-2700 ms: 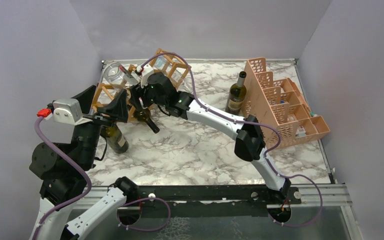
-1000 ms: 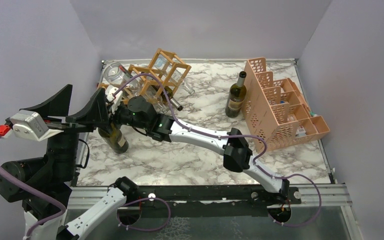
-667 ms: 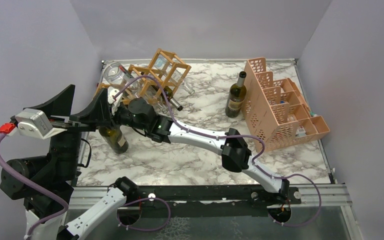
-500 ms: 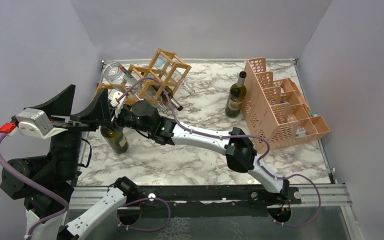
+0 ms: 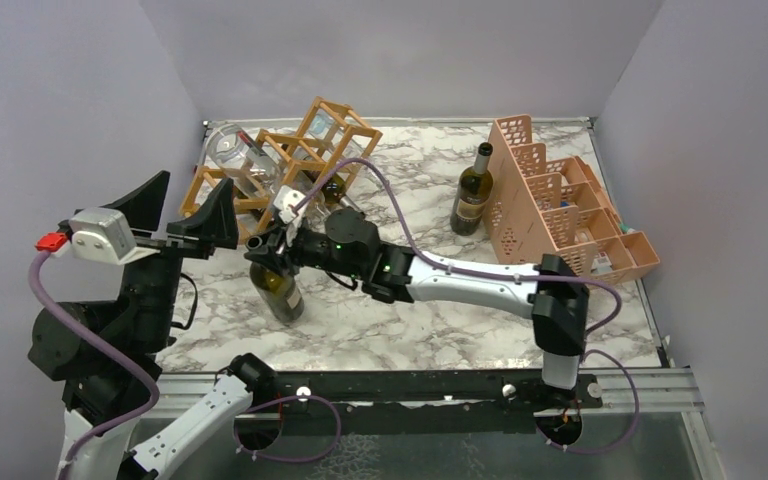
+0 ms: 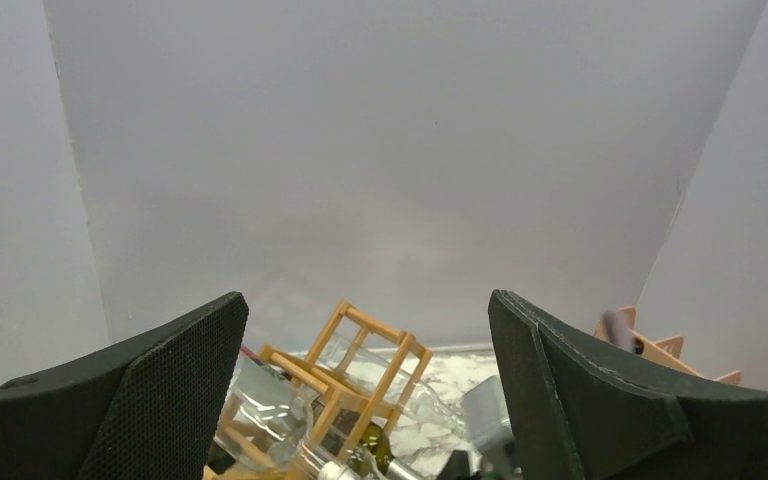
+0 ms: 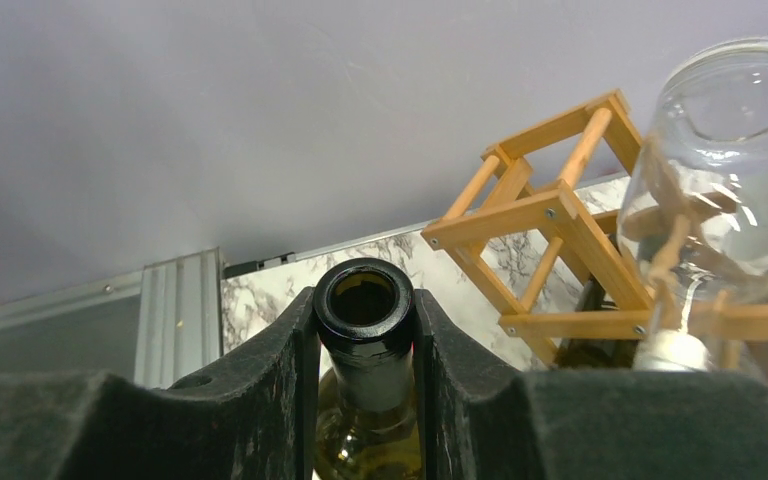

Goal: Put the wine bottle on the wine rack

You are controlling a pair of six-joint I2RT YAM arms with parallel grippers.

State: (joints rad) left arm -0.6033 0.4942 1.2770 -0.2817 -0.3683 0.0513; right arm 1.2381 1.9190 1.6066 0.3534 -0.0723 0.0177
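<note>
A dark green wine bottle leans at the front left of the marble table, neck up. My right gripper is shut on that neck; in the right wrist view the open mouth sits clamped between both pads. The light-brown wooden wine rack stands tilted behind it at the back left and also shows as the wine rack and the wine rack in the wrist views. My left gripper hangs open and empty left of the bottle, raised above the table, its jaws wide apart in the left wrist view.
Clear glass bottles lie in the rack, one close by as the clear bottle. A second green bottle stands upright beside the pink plastic crate at the right. Walls close in the left, back and right.
My right gripper closed on the bottle's neck and carried the bottle to the right and nearer the front. The left gripper stayed open and shifted slightly right.
</note>
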